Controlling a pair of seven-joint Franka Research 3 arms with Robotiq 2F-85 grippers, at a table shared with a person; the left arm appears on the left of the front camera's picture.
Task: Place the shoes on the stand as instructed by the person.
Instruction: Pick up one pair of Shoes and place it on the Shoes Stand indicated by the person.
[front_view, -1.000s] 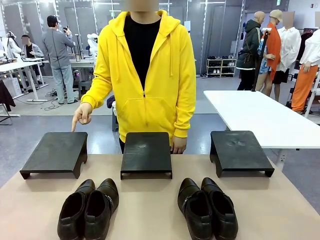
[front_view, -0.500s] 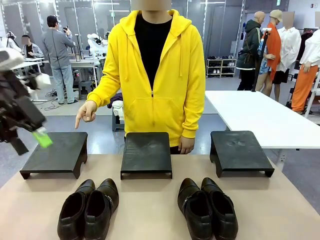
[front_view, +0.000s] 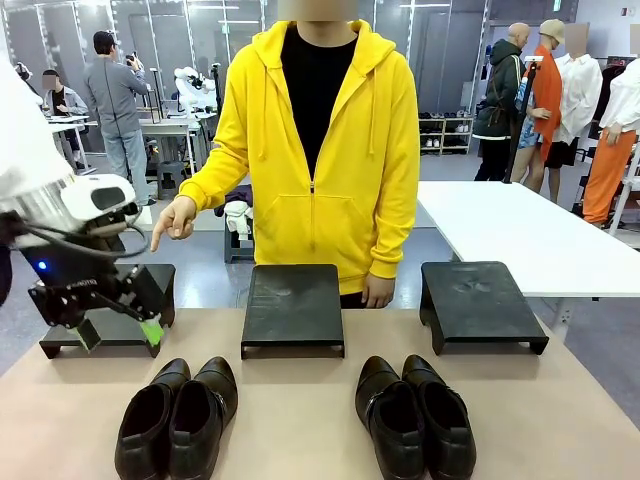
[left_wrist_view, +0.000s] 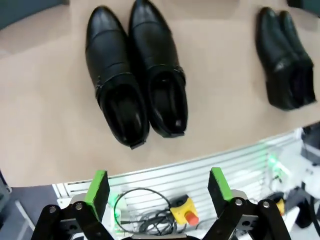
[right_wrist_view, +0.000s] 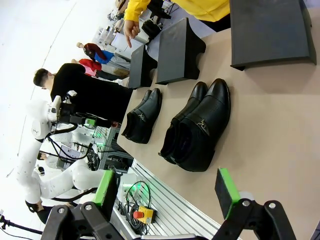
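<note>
Two pairs of glossy black leather dress shoes lie along the near edge of the tan surface (front_view: 300, 400): the left pair (front_view: 178, 418) toward the near-left corner, the right pair (front_view: 415, 415) right of middle. The person in a bright yellow hoodie (front_view: 320, 150) points one hand (front_view: 175, 222) down at the leftmost flat black stand (front_view: 120, 332) on the far edge. The left fingers (front_view: 152, 332) hang wide and empty over that stand's front. The right fingers (right_wrist_view: 106, 189) are also wide and empty.

Grey floor (front_view: 205, 282), white table (front_view: 520, 235) at right

Four black shoes (front_view: 205, 400) — two pairs, three black stands (front_view: 293, 300), one person (front_view: 330, 180)
</note>
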